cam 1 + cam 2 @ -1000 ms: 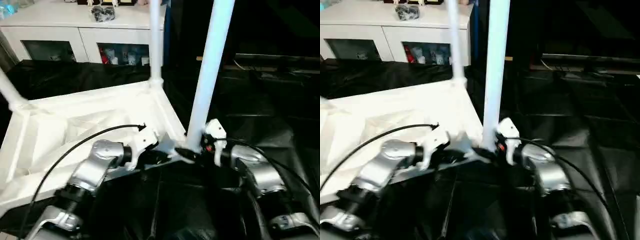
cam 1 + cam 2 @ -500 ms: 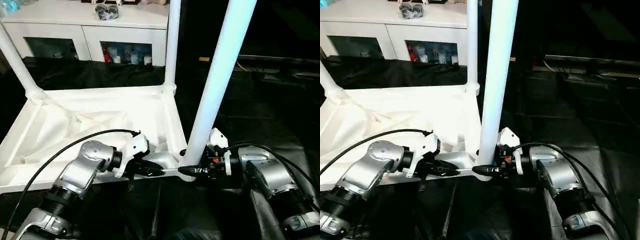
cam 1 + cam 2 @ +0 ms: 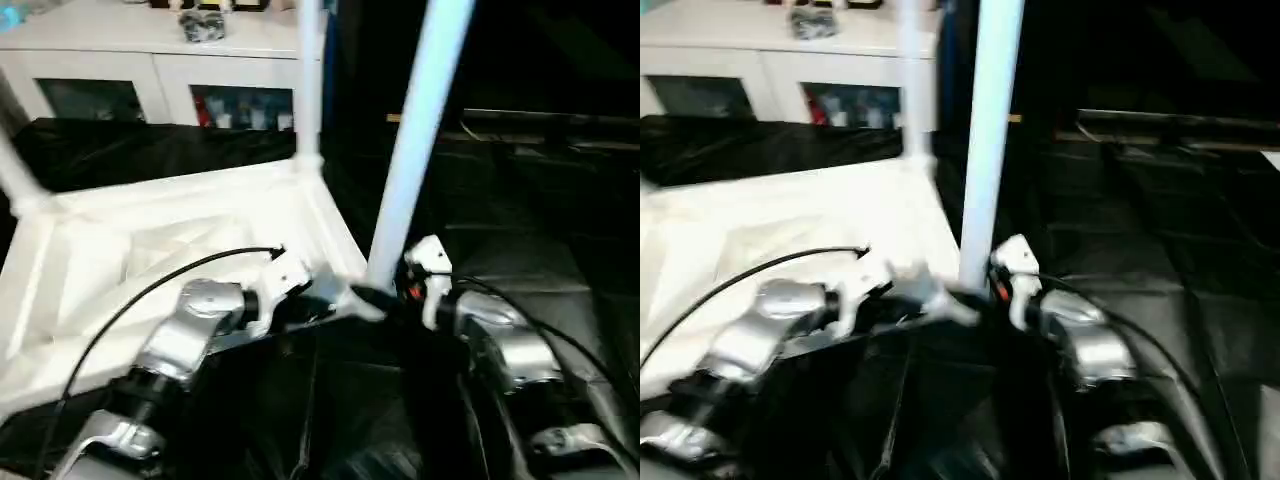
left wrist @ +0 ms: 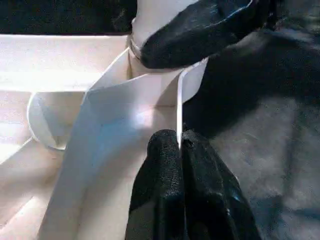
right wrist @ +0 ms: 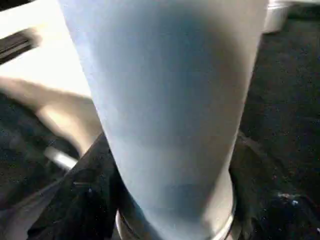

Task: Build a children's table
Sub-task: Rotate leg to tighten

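Seating near-right leg (image 3: 415, 150) in table top (image 3: 170, 250) socket: left fingers (image 4: 172, 165) clenched on rim, right fingers (image 4: 200, 30) grasping leg base; next, likely pressing down

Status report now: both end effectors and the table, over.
Left end effector shut on tabletop rim. Right end effector clasping near leg at its socket. Table upside down, three legs visible. Nothing obstructing.

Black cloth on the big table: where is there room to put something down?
Free: the black cloth right of the near leg, and the strip between the upturned white table and the cabinet. Crowded: the near corner, where both claws meet.
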Available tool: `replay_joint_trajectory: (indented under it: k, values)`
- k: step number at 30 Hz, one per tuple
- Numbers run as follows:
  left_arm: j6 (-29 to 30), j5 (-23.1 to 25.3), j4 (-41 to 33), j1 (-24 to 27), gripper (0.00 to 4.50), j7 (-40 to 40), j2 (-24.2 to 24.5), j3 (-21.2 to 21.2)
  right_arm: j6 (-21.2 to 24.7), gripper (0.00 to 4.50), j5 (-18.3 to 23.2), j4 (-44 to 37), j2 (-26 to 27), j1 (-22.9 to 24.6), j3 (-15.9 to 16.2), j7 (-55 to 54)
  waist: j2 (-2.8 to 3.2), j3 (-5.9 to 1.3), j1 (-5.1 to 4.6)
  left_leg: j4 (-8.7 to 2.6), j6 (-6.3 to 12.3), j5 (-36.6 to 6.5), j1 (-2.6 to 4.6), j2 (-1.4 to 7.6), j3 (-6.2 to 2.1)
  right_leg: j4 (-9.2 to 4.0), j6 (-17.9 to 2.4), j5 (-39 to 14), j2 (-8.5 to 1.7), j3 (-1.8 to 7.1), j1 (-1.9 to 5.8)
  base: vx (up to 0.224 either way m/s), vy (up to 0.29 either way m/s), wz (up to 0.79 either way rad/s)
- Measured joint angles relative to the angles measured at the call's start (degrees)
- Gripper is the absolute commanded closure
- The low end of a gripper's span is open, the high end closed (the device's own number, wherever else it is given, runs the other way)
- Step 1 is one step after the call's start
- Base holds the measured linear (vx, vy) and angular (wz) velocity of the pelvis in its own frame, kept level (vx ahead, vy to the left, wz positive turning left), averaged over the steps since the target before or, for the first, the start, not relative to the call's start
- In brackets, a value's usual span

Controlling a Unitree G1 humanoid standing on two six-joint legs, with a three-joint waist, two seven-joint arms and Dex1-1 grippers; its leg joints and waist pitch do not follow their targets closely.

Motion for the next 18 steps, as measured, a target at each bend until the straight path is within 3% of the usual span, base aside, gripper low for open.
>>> replay_joint_trajectory:
  k: [2,6,7,13,18]
  values:
    - [0.3,1.4,1.3,-0.9,4.50,4.2,-2.2,0.2,-0.1,1.91,-1.2,1.9,2.7,-1.7,-1.2,-8.0,0.11,-0.03,-0.34,0.00,-0.01,0.0,-0.01,-0.01,0.00,-0.01,0.0,0.0,0.00,0.01,0.00,0.000,0.000,0.00]
    - [0.4,2.9,1.7,-1.2,4.50,7.2,-4.2,0.1,-1.6,1.91,-2.3,2.8,4.5,-2.2,-2.1,-13.2,0.40,-0.20,-0.53,0.00,-0.01,0.0,-0.07,-0.01,0.00,-0.03,0.0,0.0,0.00,0.01,-0.01,0.000,0.000,0.00]
    - [0.4,2.9,1.7,-1.2,4.50,7.1,-4.3,0.1,-2.2,1.35,-2.4,3.0,4.5,-2.2,-2.2,-13.1,0.54,-0.21,-0.53,0.00,0.00,0.0,-0.13,-0.01,0.00,-0.04,0.0,0.0,0.00,0.01,-0.07,0.000,0.000,0.00]
    - [-0.1,2.7,1.7,-1.2,4.50,5.3,-4.0,0.1,-2.0,0.79,-2.2,1.9,2.9,-1.5,-2.3,-7.8,0.81,-0.15,-0.47,-0.01,0.01,0.0,-0.20,-0.01,0.00,-0.10,0.0,0.0,0.00,0.00,-0.09,0.000,0.000,0.00]
    - [-1.2,1.3,1.5,-1.2,4.50,0.6,-1.5,0.2,-2.5,0.75,-1.2,0.4,-1.1,-0.4,-0.1,1.4,0.95,-0.08,-0.43,-0.02,0.02,0.0,-0.22,0.00,-0.01,-0.08,0.0,0.0,0.00,-0.03,-0.14,0.000,0.000,0.00]
